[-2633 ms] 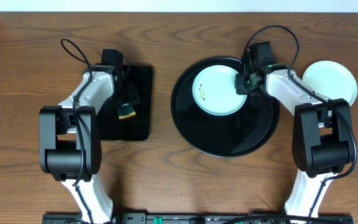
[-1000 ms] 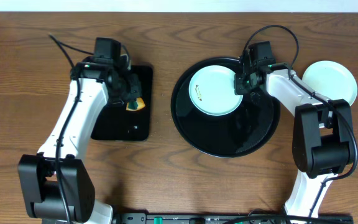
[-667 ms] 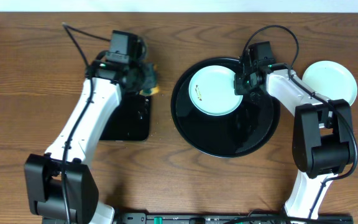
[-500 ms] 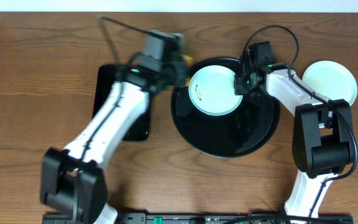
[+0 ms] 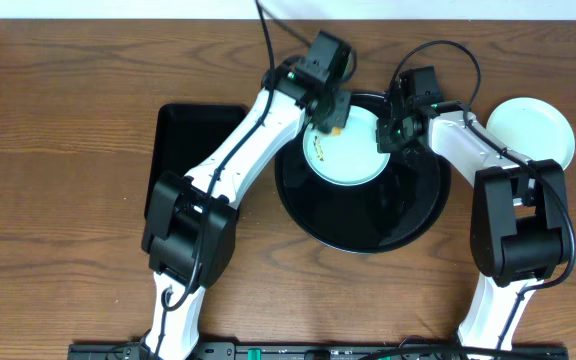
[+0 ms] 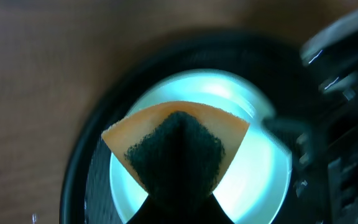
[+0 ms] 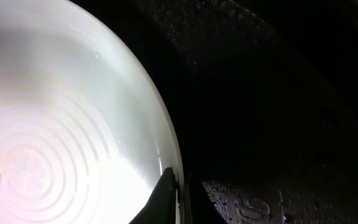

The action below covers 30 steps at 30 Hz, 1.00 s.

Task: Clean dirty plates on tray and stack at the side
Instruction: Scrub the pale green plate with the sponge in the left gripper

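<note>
A pale mint-white plate (image 5: 353,150) lies in the upper left of the round black tray (image 5: 368,243), with small brown smudges near its left edge. My right gripper (image 5: 392,134) is shut on the plate's right rim; the right wrist view shows the fingertips (image 7: 166,198) pinching the rim of the plate (image 7: 61,124). My left gripper (image 5: 331,110) is shut on a sponge (image 6: 176,146), orange with a dark scouring face, and holds it over the plate's upper left. A second pale plate (image 5: 531,130) sits on the table at the right.
A smaller rectangular black tray (image 5: 193,165) lies left of the round tray. The left arm reaches diagonally over the table from the bottom left, crossing that tray's right edge. Water droplets speckle the round tray (image 7: 278,93).
My left arm has swung right from the rectangular tray, carrying the sponge to a spot over the plate on the round tray. The right gripper has closed on the rim.
</note>
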Available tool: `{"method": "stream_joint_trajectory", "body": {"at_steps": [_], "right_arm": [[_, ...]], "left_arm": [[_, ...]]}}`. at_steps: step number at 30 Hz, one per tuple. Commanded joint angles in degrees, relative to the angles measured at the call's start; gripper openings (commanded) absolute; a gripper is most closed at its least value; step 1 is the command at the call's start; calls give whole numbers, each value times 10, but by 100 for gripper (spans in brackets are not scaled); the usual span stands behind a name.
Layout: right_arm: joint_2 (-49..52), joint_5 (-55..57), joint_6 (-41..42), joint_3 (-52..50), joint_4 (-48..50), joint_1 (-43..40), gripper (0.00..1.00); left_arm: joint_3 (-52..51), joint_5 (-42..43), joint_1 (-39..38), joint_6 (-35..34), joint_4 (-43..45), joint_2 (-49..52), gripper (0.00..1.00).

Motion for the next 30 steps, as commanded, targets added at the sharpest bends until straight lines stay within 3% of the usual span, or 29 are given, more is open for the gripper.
{"method": "stream_joint_trajectory", "body": {"at_steps": [1,5,8,13,22,30], "right_arm": [[14,-9,0,-10,-8,10,1],[14,-9,0,-10,-7,11,1],[14,-9,0,-10,-5,11,1],[14,-9,0,-10,-5,11,1],[14,-9,0,-10,-5,11,1],[14,-9,0,-10,-5,11,1]], "left_arm": [[21,-5,0,27,-9,43,7],[21,-8,0,38,-2,97,7],[21,-62,0,42,10,118,8],[14,-69,0,89,19,123,7],[-50,-69,0,89,27,123,8],[-88,45,-2,82,5,124,8]]}}
